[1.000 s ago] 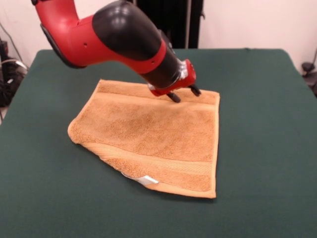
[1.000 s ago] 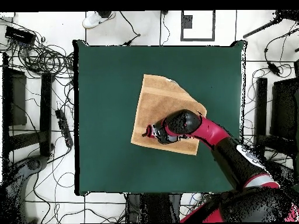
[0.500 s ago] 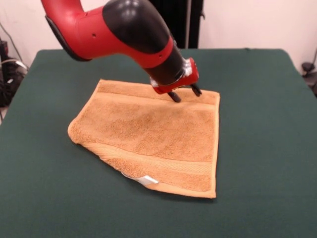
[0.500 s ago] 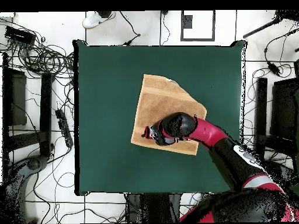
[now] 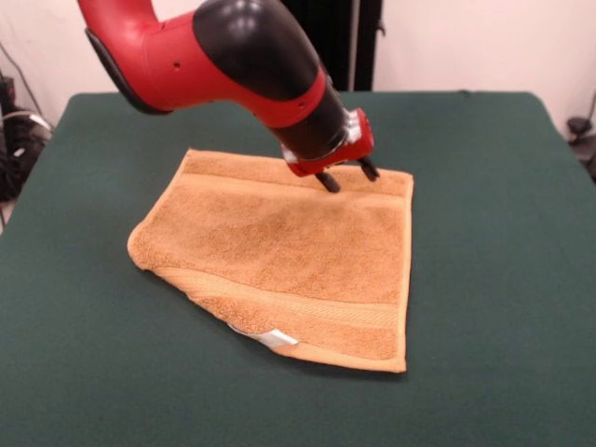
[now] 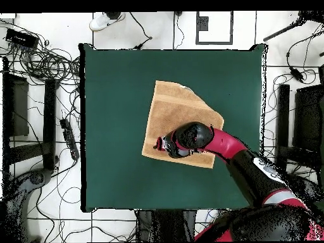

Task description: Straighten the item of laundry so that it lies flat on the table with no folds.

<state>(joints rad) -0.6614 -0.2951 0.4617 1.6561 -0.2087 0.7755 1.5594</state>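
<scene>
In the front view, the red and black arm's gripper [image 5: 345, 175] is hanging over the far edge of the small orange-tan terry towel [image 5: 279, 256], near its far right corner, with its two dark fingers [image 5: 328, 182] standing apart and closing on nothing. The tips are sitting at or just above the flat woven band along that edge; contact cannot be told. The towel is lying in the middle of the large dark green felt-covered table [image 5: 494, 279], spreading from the gripper toward the camera and to the left. Its near left corner is looking doubled under: the edge there is running on a slant, and a small white tag [image 5: 276, 339] is peeking out from beneath. So the fold to undo is lying diagonally across the cloth from the gripper, at the towel's opposite corner.

In the overhead view, the gripper [image 6: 163, 143] is sitting over the lower left part of the towel [image 6: 174, 111], close to its bottom edge. The cut-off slanted corner is showing at the upper right, well apart from the gripper. The bulk of the towel is stretching away from the robot, up the table [image 6: 114, 126].
</scene>
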